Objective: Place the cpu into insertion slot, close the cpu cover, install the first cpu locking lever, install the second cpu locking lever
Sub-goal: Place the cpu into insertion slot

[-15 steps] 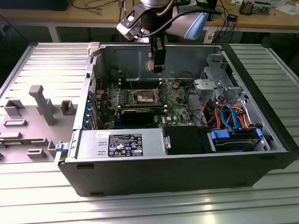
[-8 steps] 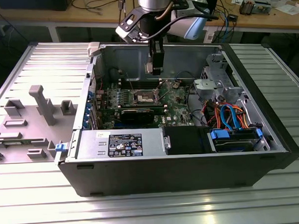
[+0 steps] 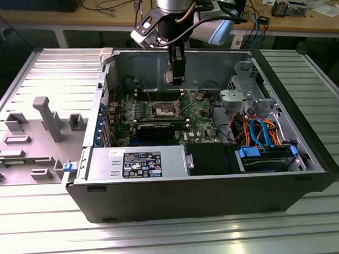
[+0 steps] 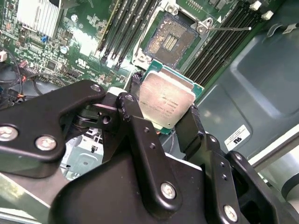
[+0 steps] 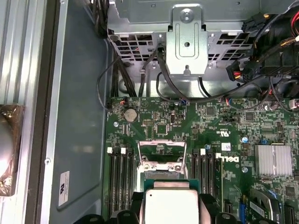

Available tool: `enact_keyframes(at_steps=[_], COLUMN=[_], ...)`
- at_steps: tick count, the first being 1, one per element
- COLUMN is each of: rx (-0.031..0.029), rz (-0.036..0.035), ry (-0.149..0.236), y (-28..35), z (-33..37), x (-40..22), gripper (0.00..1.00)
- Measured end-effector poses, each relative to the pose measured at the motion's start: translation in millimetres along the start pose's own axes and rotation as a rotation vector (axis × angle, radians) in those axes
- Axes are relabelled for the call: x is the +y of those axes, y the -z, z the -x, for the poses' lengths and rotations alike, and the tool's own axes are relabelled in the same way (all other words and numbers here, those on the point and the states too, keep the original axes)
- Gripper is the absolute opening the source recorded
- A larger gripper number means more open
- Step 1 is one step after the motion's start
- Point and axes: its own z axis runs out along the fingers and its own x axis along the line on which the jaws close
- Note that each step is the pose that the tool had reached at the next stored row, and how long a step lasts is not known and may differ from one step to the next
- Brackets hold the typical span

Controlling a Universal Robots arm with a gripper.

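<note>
My gripper is shut on the cpu, a flat square chip with a silver-grey top, pinched by its edges between the two black fingers. In the exterior view the gripper hangs inside the open computer case, above the green board. The insertion slot lies open just past the chip, its dark centre bare. In the first wrist view the cpu sits between the fingertips, and the cpu cover stands raised beyond it. A thin locking lever sticks out beside the slot.
Black memory slots flank the socket on both sides. A metal drive bracket and black cables rise at the board's edge. The case wall, a finned heat sink and the power supply bound the space.
</note>
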Motion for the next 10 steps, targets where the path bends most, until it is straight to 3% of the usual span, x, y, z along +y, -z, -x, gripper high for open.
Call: enact_keyframes(at_steps=[1,3,10], rx=[0.0001,0.0001,0.0002], rz=[-0.0067,-0.0121,-0.0144], ry=[0.000,0.000,0.001], y=[-0.8,-2.2,-6.1], z=[0.0,0.1,0.2], x=[0.0,-0.2,-0.9], gripper=[0.55,0.55,0.55])
